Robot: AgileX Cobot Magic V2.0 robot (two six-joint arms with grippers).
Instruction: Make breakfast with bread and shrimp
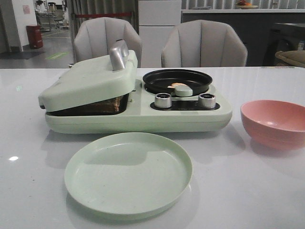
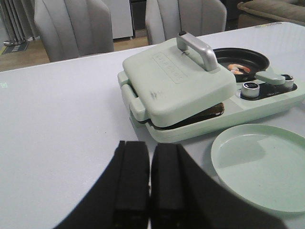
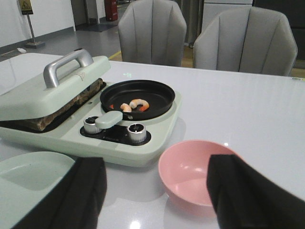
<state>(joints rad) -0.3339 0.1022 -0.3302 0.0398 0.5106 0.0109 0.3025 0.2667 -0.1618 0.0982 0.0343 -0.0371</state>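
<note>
The bread [image 1: 102, 105] lies pressed under the pale green lid [image 1: 90, 78] of the breakfast maker; only its dark crust edge shows, also in the left wrist view [image 2: 200, 116] and the right wrist view [image 3: 71, 102]. Shrimp [image 3: 134, 105] lie in the black round pan [image 1: 177, 80]; they also show in the front view [image 1: 177, 86] and the left wrist view [image 2: 238, 69]. My left gripper [image 2: 150, 181] is shut and empty, above the table short of the maker. My right gripper [image 3: 157, 191] is open and empty, near the pink bowl. Neither gripper shows in the front view.
A pale green empty plate [image 1: 128, 172] sits in front of the maker. A salmon-pink empty bowl [image 1: 275, 123] stands at the right. Two silver knobs [image 1: 163, 100] and a green pan handle [image 1: 183, 90] are on the maker's right half. Two grey chairs stand behind the table.
</note>
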